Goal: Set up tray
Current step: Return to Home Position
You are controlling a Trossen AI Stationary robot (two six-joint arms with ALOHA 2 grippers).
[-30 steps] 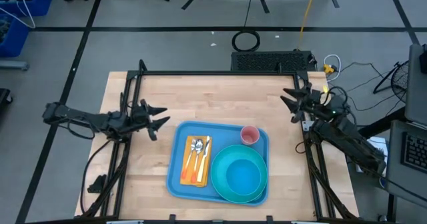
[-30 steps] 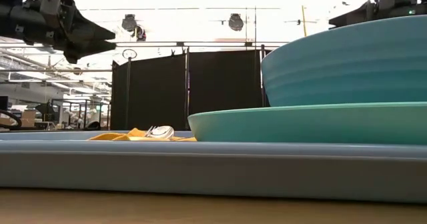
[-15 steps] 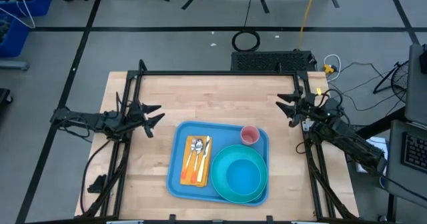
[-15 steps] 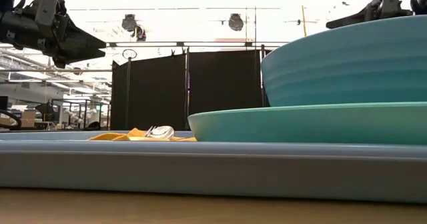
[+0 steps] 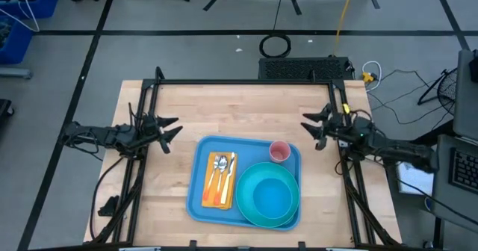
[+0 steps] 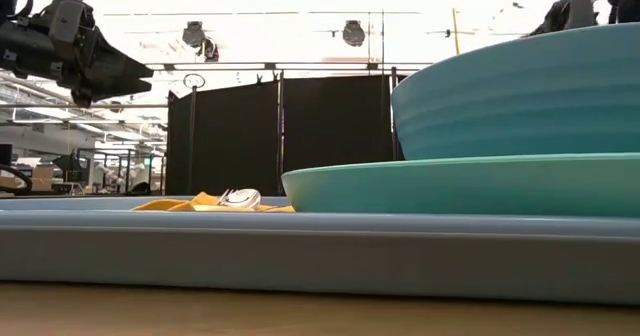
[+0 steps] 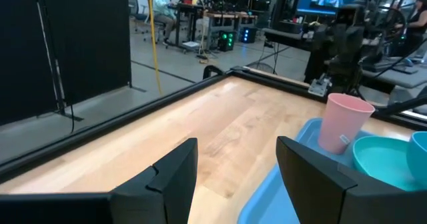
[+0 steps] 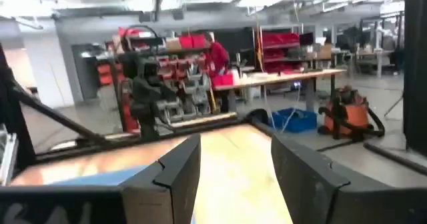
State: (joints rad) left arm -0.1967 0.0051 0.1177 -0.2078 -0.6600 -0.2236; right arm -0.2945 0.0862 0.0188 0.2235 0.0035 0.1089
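A: Status, left to right?

B: The left gripper (image 5: 172, 134) is held above the left edge of the wooden table (image 5: 224, 105), apart from the tray. Its fingers are spread and nothing is between them.

A: And the tray?

B: The blue tray (image 5: 196, 206) is set flat, mid-width on the table and nearer the edge by the low camera. A yellow napkin (image 5: 208, 200) is laid at the tray's left end, with the cutlery (image 5: 222, 175) lined up side by side on top. The single pieces can be sorted out from above. The tray's right part, down to its near right corner, is taken by a turquoise plate (image 6: 420, 186) with a turquoise bowl (image 6: 520, 96) seated on it. A pink cup (image 5: 279, 152) is stood upright in the far right corner, just beside the plate.

A: Right side?

B: The right gripper (image 5: 310, 133) is held over the table's right edge, also apart from the tray. Its fingers are parted and nothing is gripped.

A: What's left?

B: Loading is judged done: napkin, cutlery, plate, bowl and cup are all placed inside the rim. Only parking of the two arms is judged outstanding.
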